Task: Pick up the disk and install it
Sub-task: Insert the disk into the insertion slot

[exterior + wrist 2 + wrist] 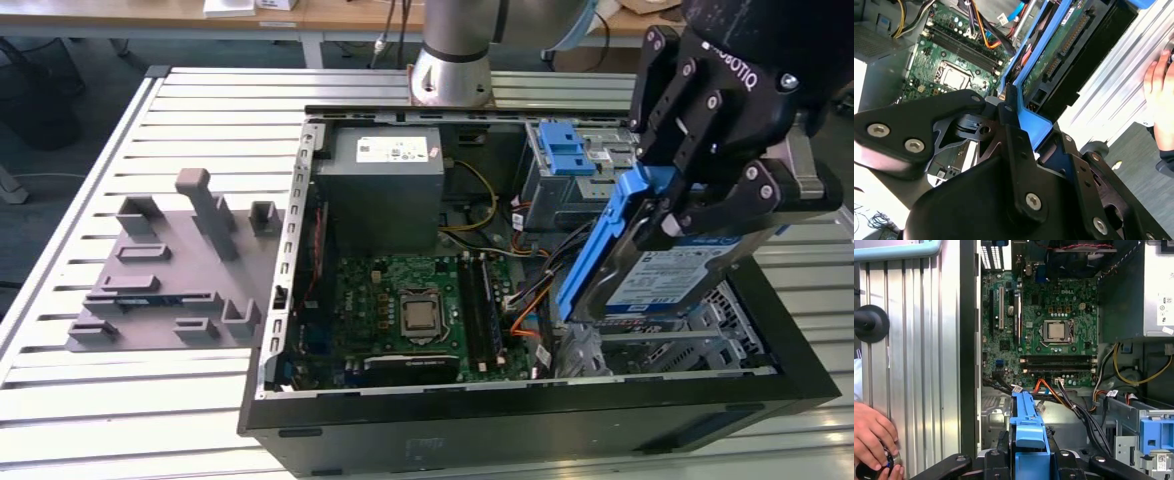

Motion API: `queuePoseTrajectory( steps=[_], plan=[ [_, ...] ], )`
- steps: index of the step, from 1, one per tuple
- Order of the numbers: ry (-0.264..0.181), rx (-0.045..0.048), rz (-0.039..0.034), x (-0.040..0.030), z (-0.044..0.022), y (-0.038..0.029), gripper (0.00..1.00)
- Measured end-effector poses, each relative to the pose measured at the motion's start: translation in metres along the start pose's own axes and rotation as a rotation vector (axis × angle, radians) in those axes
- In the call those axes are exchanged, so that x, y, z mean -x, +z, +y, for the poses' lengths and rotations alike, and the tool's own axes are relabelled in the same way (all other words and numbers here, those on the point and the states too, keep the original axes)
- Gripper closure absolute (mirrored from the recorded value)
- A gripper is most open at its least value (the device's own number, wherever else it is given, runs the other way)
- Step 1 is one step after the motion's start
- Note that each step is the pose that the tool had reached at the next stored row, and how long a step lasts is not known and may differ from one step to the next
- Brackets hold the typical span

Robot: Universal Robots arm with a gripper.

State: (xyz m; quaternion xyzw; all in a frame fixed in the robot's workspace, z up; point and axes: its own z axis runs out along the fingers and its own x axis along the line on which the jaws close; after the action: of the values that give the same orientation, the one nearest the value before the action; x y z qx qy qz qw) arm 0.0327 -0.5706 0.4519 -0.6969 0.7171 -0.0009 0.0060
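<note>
Exterior view: gripper (701,215) clamped on the disk (663,280), held on edge above the open computer case (534,420), near drive cage (574,165).

Blue plastic-framed disk (663,283), ribbed metal table (94,400)

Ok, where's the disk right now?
The disk is on the exterior view's right, clamped on edge in the end effector. It hangs over the open computer case, near the drive cage.
</note>
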Motion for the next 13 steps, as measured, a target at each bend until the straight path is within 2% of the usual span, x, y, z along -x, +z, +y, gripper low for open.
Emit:
queuePoseTrajectory(
  steps=[2,13],
  plan=[
    [0.0,0.0002,0.0001,0.0001,-0.0026,0.0003,0.64],
    [0.0,0.0002,0.0001,0.0001,-0.0041,0.0006,0.64]
  ],
)
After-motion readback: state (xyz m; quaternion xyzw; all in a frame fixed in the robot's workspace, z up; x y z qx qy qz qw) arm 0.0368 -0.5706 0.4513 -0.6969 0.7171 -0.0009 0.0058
